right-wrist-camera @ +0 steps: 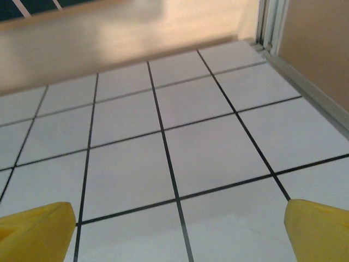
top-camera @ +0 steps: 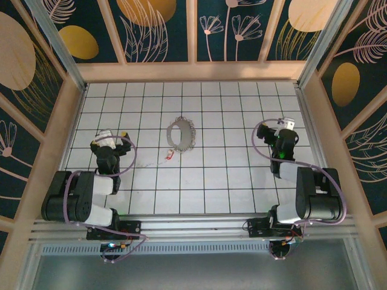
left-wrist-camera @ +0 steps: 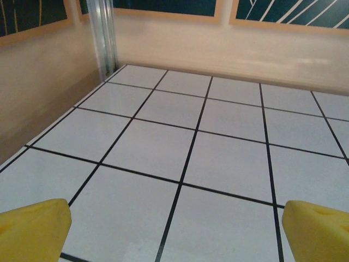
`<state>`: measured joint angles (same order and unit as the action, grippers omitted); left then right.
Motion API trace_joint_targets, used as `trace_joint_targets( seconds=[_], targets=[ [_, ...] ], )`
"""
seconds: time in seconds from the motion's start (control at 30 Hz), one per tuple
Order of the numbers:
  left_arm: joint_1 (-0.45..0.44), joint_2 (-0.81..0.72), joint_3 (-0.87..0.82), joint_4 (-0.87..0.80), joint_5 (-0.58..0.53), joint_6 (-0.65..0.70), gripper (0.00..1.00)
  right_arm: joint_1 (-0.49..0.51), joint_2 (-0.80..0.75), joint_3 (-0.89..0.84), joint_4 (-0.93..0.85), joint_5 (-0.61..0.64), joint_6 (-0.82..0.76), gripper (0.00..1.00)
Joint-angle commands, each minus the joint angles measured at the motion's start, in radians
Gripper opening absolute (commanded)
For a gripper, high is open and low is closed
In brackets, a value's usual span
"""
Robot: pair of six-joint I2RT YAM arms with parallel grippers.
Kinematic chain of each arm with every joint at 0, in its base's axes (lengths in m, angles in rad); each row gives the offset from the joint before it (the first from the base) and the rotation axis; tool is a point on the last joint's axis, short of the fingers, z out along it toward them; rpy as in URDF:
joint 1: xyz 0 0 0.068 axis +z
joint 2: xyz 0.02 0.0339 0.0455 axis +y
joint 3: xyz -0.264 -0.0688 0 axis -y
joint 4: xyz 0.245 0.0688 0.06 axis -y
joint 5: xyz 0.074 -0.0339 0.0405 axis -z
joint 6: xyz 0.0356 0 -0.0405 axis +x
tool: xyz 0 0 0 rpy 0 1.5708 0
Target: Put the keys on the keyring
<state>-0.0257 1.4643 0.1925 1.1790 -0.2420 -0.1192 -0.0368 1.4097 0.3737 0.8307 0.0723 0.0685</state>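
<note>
1. a white table ruled in black grid squares sits inside tan walls topped by dark panels with leaf drawings and gold ovals.
2. the keyring lies just left of the table's middle. the red-headed key lies just beside its near-left rim.
3. the left gripper sits near the left edge and the right gripper near the right edge. both have jaws spread wide, holding nothing, with bare tiles between them and the keyring.
4. the left wrist view has yellow fingertips framing bare tiles and a metal corner post. the right wrist view has yellow tips framing tiles and a side rail.
</note>
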Motion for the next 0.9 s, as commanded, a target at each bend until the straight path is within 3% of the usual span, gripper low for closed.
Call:
trace_joint_targets(
  seconds=[0.0, 0.1, 0.3, 0.87],
  targets=[
    [0.006, 0.055, -0.006, 0.195, 0.029, 0.023, 0.98, -0.005, 0.024, -0.119, 0.297, -0.009, -0.015, 0.98],
    [0.006, 0.055, 0.01, 0.159, 0.065, 0.036, 0.99, 0.001, 0.145, -0.172, 0.509, -0.039, -0.034, 0.96],
    [0.01, 0.059, 0.045, 0.095, 0.103, 0.047, 0.98, -0.006, 0.13, -0.136, 0.407, -0.098, -0.048, 0.98],
    [0.013, 0.064, 0.054, 0.082, 0.109, 0.046, 0.99, 0.003, 0.13, -0.134, 0.406, -0.088, -0.054, 0.99]
  ],
)
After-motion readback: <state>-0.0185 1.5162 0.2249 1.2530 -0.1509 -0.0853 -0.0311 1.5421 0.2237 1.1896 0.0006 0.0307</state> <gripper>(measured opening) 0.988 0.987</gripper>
